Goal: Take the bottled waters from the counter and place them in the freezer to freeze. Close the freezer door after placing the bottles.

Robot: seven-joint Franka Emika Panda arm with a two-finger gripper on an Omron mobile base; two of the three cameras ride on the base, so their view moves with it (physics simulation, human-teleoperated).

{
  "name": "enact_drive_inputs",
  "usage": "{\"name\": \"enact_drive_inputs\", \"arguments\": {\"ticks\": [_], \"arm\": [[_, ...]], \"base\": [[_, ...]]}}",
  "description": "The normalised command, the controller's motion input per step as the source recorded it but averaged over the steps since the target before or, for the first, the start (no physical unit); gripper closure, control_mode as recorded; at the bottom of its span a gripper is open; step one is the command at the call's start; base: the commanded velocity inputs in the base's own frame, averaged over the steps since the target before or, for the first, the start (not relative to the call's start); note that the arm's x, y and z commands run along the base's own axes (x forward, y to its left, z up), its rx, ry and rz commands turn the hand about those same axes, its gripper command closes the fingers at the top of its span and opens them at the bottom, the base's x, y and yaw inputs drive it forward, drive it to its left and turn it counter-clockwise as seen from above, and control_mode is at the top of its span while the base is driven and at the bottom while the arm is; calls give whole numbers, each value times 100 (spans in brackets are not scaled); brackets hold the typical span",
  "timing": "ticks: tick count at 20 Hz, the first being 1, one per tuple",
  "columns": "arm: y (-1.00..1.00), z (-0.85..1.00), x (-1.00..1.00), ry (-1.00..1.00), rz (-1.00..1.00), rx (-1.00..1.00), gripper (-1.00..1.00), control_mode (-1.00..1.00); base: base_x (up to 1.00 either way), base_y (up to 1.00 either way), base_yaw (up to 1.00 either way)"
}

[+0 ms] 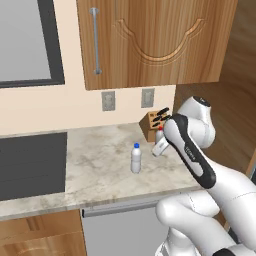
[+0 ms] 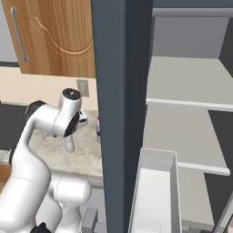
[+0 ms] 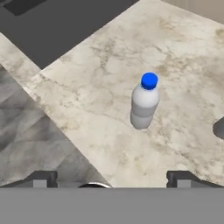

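Blue-capped bottle (image 3: 144, 103) upright on counter (image 3: 100, 87), well apart from wide-open, empty gripper (image 3: 111, 179); probably light, stiff, slick plastic, tippy — best pinched mid-body across label.

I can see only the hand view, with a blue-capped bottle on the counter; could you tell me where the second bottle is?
Observer: The red-capped bottle stands by the knife block, partly hidden behind the arm in the left base view.
Operator: Thank you. Is the freezer ready to receive them?
Observer: Yes, the freezer door stands open, showing pale shelves inside the freezer.
Operator: Is anything pulled out?
Observer: No, the white tray is a bin on the inside of the open freezer door.
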Motion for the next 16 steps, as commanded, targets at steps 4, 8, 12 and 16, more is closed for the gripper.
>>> {"name": "enact_drive_inputs", "arguments": {"ticks": [4,8,12,16], "arm": [[-1,-22,4,-15,16,0,-100,-100],[0,-18,10,-14,3,0,-100,-100],[-1,-26,10,-6,12,6,-100,-100],[-8,-32,19,-3,19,11,-100,-100]], "base": [[0,0,0],[0,0,0],[0,0,0],[0,0,0]]}}
